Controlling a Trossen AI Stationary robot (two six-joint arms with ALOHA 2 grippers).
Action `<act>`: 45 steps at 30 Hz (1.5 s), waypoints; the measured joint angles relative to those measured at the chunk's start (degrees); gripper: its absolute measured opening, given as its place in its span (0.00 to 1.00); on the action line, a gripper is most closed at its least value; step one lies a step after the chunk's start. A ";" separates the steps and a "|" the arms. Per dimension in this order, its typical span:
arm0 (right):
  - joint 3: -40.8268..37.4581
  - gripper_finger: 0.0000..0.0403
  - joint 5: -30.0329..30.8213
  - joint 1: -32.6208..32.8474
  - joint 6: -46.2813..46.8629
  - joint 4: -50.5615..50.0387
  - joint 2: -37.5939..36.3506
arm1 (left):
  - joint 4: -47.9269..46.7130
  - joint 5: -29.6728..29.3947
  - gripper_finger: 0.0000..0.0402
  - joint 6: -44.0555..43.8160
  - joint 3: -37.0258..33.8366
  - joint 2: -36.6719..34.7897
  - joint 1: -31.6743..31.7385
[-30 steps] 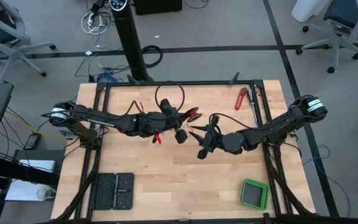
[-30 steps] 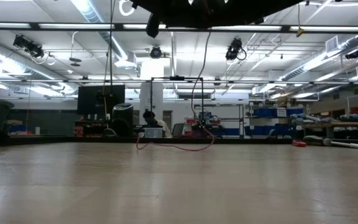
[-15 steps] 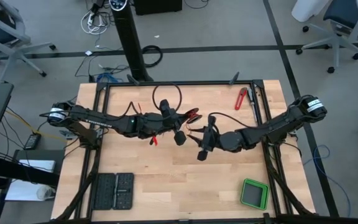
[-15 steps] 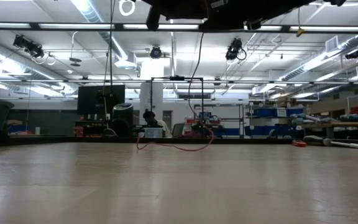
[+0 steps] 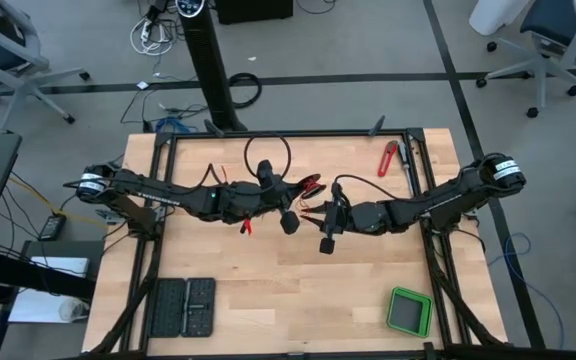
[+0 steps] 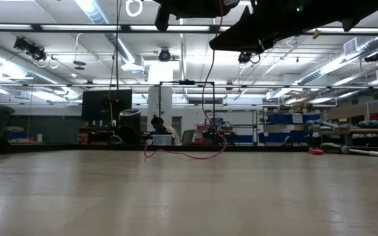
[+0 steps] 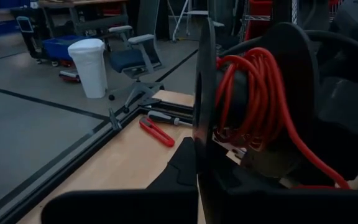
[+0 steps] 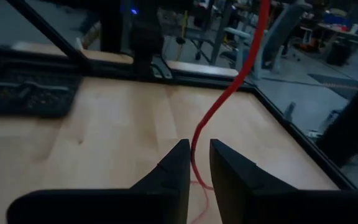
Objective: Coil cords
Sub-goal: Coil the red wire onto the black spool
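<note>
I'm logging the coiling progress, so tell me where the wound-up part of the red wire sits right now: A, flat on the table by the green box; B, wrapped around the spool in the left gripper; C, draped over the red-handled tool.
B: the left wrist view shows the red wire looped in several turns around a black spool in the left gripper, held above the table.

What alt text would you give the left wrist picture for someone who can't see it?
A thin red wire is wound in many loops around a black spool held in the gripper close to the camera. Beyond it, a red-handled tool lies on the light wooden table, with office chairs on the floor behind.
</note>
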 joint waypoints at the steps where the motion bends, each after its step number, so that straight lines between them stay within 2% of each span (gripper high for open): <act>1: -0.59 0.14 -0.64 -0.14 0.04 1.38 0.02 | -0.02 0.00 0.00 0.00 0.00 0.00 0.00; 5: -2.17 0.11 -0.97 -0.68 0.10 4.89 0.02 | 0.44 0.00 0.00 0.00 0.00 0.00 0.00; 10: -2.31 0.02 -3.88 -2.17 0.42 5.06 0.02 | 1.09 0.03 0.00 0.00 0.00 0.00 0.00; 19: -2.31 0.01 -6.67 -7.34 1.85 3.94 0.06 | 3.70 4.53 0.00 -0.01 0.00 0.00 0.00; 23: -2.31 0.01 -6.67 -8.76 2.23 1.03 0.06 | 3.14 5.08 0.00 0.00 0.00 0.01 -0.02; 27: -2.31 0.00 -5.30 -9.49 2.72 -6.37 -0.83 | 1.40 5.01 0.00 0.20 0.00 0.02 -0.30; 33: -2.29 0.00 -3.42 -10.58 2.80 -16.86 -5.38 | -3.65 1.21 0.00 0.04 0.00 -0.45 -0.31; 39: -2.31 0.00 -0.56 -10.89 3.26 -27.27 -13.96 | -9.45 -2.32 0.00 0.00 0.00 -2.30 -0.29; 45: -2.30 0.00 2.08 -10.28 4.32 -25.83 -21.99 | -16.67 -2.25 0.00 0.24 0.02 -2.39 0.71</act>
